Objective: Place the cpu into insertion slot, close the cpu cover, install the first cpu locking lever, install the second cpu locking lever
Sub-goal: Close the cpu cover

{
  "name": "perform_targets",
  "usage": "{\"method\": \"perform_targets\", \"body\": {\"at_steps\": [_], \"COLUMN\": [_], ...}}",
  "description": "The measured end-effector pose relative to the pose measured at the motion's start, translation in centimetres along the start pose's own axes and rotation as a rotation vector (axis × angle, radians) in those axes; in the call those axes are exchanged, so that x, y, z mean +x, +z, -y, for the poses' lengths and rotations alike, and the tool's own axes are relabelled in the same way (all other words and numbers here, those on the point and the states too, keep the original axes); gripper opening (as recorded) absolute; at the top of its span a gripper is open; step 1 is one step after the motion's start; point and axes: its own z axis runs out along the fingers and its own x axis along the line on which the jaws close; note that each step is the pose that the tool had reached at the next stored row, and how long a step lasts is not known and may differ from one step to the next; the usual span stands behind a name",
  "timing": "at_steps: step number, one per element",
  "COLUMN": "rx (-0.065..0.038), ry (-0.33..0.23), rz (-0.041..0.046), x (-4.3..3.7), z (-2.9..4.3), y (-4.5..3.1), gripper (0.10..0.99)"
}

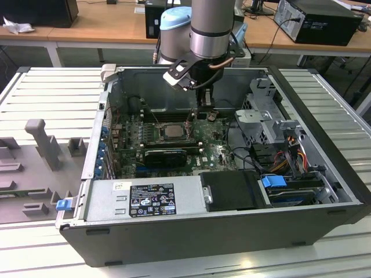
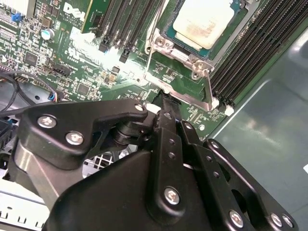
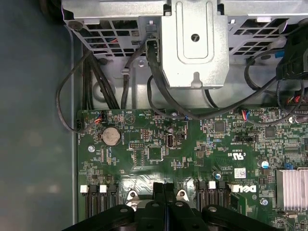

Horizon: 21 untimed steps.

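Fingers (image 2: 167,109) were closed together near the chip (image 2: 202,21) sitting in its socket (image 2: 185,54); I judged slow, straight pressing best.

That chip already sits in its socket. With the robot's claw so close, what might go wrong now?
The gripper, fingers shut, sits right at the metal frame around the cpu; a slip could scrape the green motherboard. Memory slots and black cables crowd close, so the arm might bump them.
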Motion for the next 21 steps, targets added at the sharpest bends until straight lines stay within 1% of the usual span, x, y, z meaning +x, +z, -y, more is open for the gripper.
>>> {"method": "perform_targets", "body": {"at_steps": [21], "rx": [0.000], "ry": [0.000], "rz": [0.0000], "x": [-0.02], "z": [0.73], "y": [-0.03], "gripper": [0.106]}}
